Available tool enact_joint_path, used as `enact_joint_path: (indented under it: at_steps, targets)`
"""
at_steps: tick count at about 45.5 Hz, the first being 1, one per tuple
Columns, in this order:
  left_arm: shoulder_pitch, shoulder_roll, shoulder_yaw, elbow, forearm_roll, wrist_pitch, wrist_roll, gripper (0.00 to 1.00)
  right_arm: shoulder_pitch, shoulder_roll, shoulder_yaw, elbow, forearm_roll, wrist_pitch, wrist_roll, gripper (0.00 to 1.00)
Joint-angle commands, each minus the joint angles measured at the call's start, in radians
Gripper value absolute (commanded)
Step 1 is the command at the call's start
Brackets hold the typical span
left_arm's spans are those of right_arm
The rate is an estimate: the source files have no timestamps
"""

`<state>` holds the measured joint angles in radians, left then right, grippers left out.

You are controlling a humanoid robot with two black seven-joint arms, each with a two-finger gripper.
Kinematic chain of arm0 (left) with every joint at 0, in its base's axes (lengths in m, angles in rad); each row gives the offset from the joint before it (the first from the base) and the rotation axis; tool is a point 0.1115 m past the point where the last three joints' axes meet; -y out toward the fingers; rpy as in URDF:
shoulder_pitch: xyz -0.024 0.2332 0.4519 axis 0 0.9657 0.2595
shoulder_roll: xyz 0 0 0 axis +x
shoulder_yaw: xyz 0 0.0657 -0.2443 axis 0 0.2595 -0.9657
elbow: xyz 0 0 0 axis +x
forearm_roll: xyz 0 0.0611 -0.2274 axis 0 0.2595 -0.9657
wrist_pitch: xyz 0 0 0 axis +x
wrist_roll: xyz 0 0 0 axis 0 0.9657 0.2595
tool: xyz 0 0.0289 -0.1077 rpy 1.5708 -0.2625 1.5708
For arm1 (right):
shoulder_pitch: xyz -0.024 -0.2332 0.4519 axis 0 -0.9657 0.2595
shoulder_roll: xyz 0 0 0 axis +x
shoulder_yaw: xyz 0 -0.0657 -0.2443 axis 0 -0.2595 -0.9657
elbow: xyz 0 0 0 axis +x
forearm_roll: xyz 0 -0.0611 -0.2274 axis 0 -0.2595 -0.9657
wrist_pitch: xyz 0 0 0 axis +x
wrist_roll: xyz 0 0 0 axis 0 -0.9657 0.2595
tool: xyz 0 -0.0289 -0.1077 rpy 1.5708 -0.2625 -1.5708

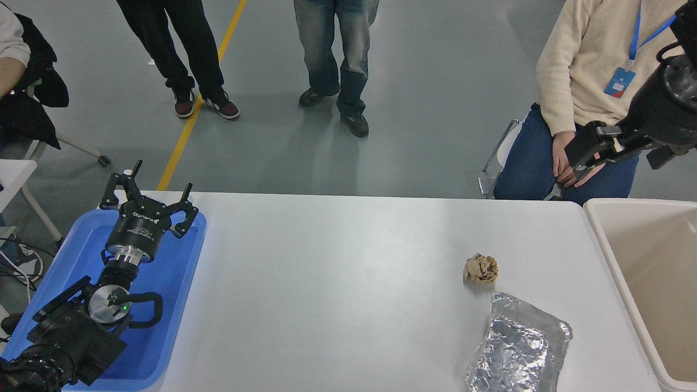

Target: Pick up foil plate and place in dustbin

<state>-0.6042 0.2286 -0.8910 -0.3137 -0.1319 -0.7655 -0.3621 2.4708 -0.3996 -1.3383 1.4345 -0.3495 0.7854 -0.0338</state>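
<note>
The right arm comes in high at the upper right edge, lifted well above the white surface, its forearm pointing leftward. The right gripper hangs in front of a seated person's knee and hand, beyond the surface's far edge; whether its jaws are released or clenched cannot be told from this angle, and nothing shows between them. The left arm is parked at the lower left, stretched over a shallow blue plastic tray, and the left gripper points away with its jaws spread wide and empty.

The large crinkled silver aluminium-foil plate lies flat on the surface at the near right, roughly rectangular with rounded corners and a flat, wrinkled edge, its near end cut off by the bottom edge of the view. Just beyond it, apart from it, sits a small crumpled tan paper ball. The big rectangular cream plastic dustbin stands beside the right end of the surface, its thick rounded rim near the foil plate.
</note>
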Motion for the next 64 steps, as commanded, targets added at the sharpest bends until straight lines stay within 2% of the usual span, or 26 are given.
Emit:
enact_joint_path:
  at_steps: [1, 64]
  targets:
    - [0.0, 0.0, 0.001, -0.001, 0.002, 0.0, 0.0, 1.0, 0.011, -0.01, 0.001, 0.0, 0.001, 0.0, 0.0, 1.0]
    - [0.001, 0.001, 0.0, 0.001, 0.0, 0.0, -0.001, 1.0, -0.039, -0.041, -0.022, 0.004, 0.009, 0.0, 0.0, 1.0]
